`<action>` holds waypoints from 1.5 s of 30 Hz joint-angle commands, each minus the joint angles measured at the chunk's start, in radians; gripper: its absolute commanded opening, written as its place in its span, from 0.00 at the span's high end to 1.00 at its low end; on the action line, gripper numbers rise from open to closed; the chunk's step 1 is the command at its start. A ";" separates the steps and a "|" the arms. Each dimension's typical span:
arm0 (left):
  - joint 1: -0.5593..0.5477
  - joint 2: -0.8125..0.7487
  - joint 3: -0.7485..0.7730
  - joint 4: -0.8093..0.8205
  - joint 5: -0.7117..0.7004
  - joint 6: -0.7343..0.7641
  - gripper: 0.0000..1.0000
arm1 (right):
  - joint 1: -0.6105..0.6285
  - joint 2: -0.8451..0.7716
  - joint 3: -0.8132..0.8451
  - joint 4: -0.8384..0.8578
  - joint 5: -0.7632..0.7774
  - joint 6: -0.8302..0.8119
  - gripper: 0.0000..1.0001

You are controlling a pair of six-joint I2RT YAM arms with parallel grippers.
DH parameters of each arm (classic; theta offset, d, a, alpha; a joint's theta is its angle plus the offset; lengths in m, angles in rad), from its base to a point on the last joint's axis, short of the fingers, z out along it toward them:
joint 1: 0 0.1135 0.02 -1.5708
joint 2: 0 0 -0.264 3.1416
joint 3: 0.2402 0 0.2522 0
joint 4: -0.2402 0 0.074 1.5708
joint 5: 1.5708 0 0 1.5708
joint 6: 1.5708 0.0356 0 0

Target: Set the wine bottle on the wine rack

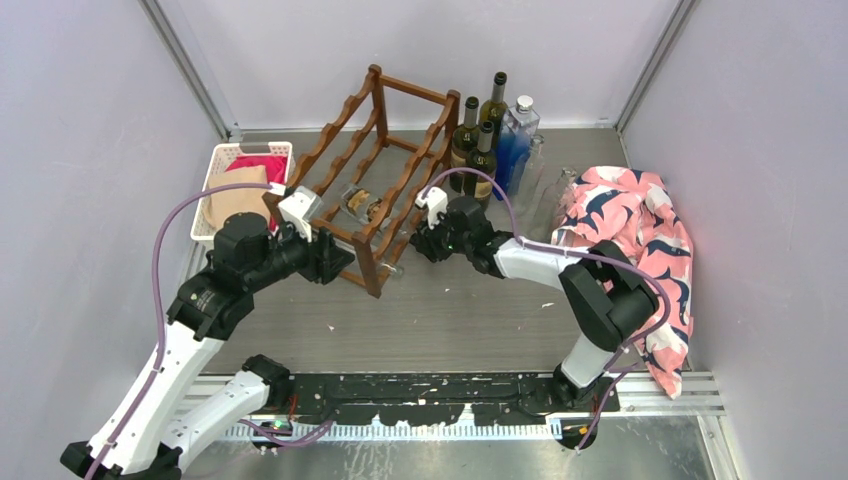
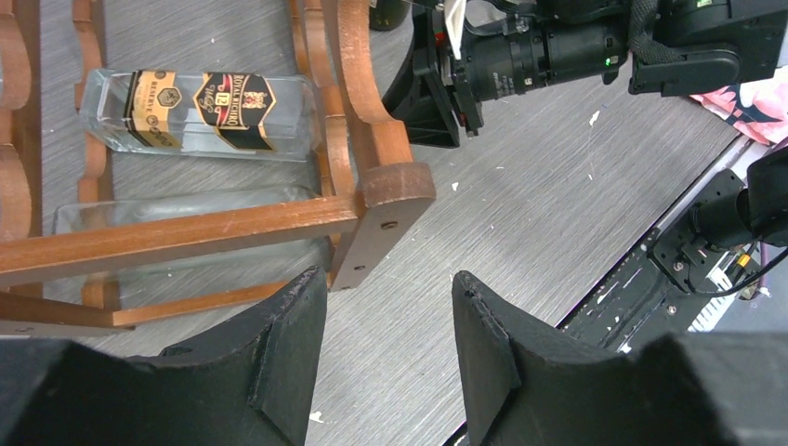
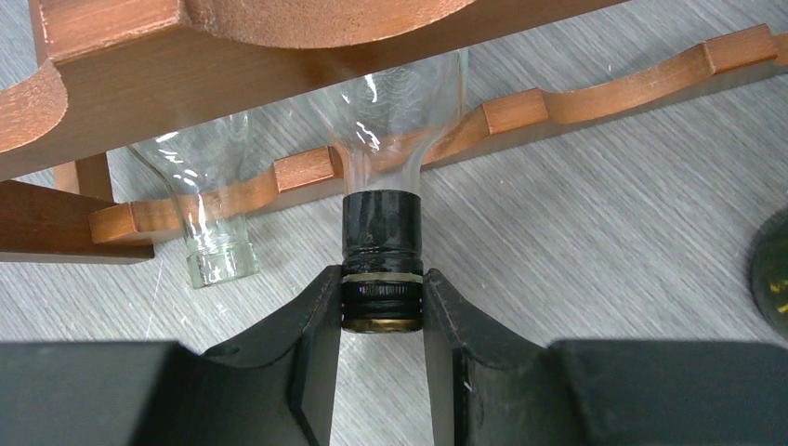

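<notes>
The dark reddish-brown wine rack (image 1: 385, 170) stands mid-table. A clear wine bottle with a black and gold label (image 2: 200, 111) lies across its lower rails. Its black capped neck (image 3: 379, 232) sticks out of the rack's right side. My right gripper (image 3: 381, 293) is shut on that cap, low beside the rack (image 1: 425, 240). A second clear bottle (image 2: 186, 209) lies next to it, and its uncapped neck (image 3: 218, 260) pokes past the rail. My left gripper (image 2: 390, 288) hangs open and empty by the rack's near corner post (image 2: 386, 195).
Dark green bottles (image 1: 478, 130) and a blue bottle (image 1: 515, 140) stand behind the rack on the right. A white basket (image 1: 235, 185) with cloths sits at the left. A pink patterned cloth (image 1: 640, 230) covers the right side.
</notes>
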 commanded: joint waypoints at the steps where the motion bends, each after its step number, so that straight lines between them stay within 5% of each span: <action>1: 0.005 0.000 0.000 0.052 -0.001 0.014 0.48 | -0.002 0.147 -0.008 -0.156 0.035 0.002 0.92; 9: 0.005 0.010 -0.008 0.059 -0.002 0.019 0.48 | 0.002 0.184 -0.029 -0.125 0.035 0.006 0.92; 22: 0.005 0.010 -0.006 0.055 -0.007 0.030 0.48 | 0.003 -0.007 -0.221 0.173 -0.048 -0.089 0.92; 37: 0.005 0.002 -0.010 0.048 -0.007 0.035 0.48 | 0.002 0.054 -0.143 0.084 0.116 -0.161 0.92; 45: 0.005 0.004 -0.016 0.051 -0.005 0.038 0.48 | -0.002 0.072 -0.197 0.176 0.109 -0.207 0.91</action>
